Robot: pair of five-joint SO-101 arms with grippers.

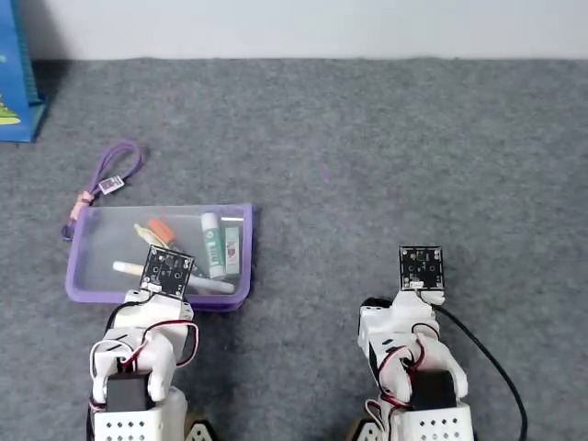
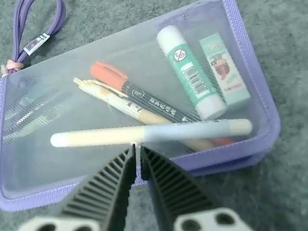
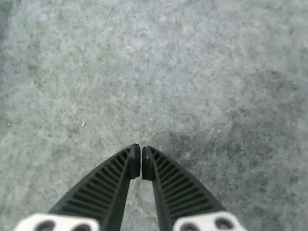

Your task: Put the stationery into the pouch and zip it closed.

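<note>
Desk (image 1: 367, 165): grey carpet-like covering, both arms based at its near edge.

Pouch (image 1: 99, 241): purple-edged with a translucent face, lying flat in front of the left arm. Whether its zip is run shut cannot be told.

Left hand (image 2: 137, 150): poised above the pouch's near edge, jaws closed together with nothing seen between them.

Right hand (image 3: 141, 150): over bare covering, well apart from the pouch, jaws likewise closed and empty.

Contents, all seen through the face of the pouch:
- a long pale pen (image 2: 149, 134) along the near edge
- a marker with an orange cap (image 2: 139, 94), with a cream pen (image 2: 125, 103) touching it
- a glue stick (image 2: 190, 72), with a mint eraser (image 2: 224, 70) just beside it

Wrist strap (image 1: 115, 175): looped on the desk off the pouch's far left corner.

Assessment: the loading appears complete and the zip is probably done too.

Risks:
- A pull on the slider by one hand could drag the light pouch across the covering, since the right hand is too distant to brace it.
- The pale pen sits close to the near seam and could foul the zip teeth if they are still open.
- A shut hand pressing down may simply push the pouch away.
</note>
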